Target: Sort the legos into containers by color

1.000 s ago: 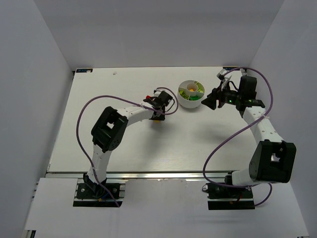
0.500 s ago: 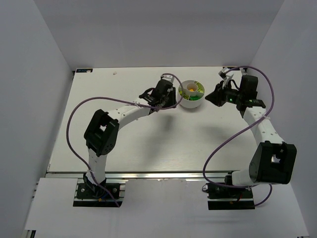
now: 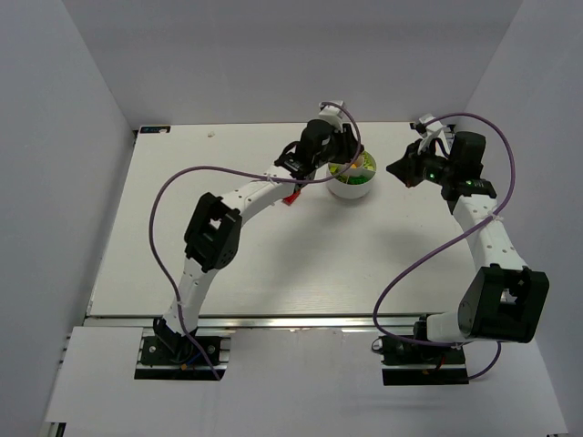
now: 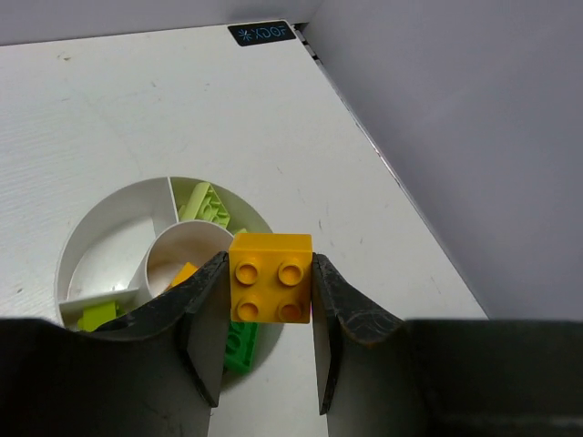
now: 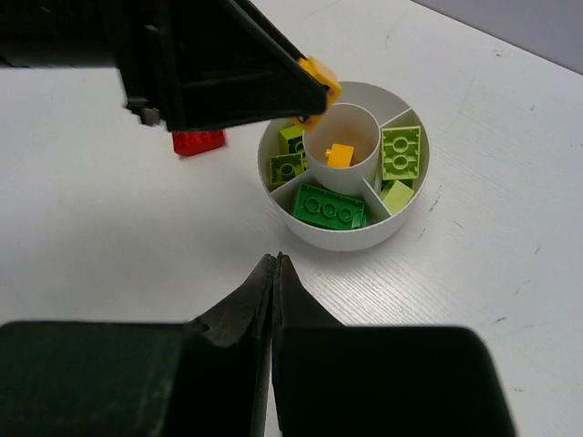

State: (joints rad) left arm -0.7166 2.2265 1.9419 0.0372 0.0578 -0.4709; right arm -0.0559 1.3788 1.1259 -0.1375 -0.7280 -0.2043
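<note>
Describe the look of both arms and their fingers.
The left arm and right arm have white tube links joined by boxy black joint housings. A purple cable loops along each. The fingers are matte black tapering wedges. A green light glows near the right wrist.

White arm links (image 3: 260, 194), black joints (image 3: 213, 230), looping purple cables (image 3: 414, 264), perhaps a green light (image 3: 466, 182)

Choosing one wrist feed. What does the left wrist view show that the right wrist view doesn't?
Only left wrist: the four studs of the orange brick in the left gripper. Only right wrist: the red brick beside the dish, the shut right gripper. Both: the dish, the held brick, an orange piece in the centre cup.
</note>
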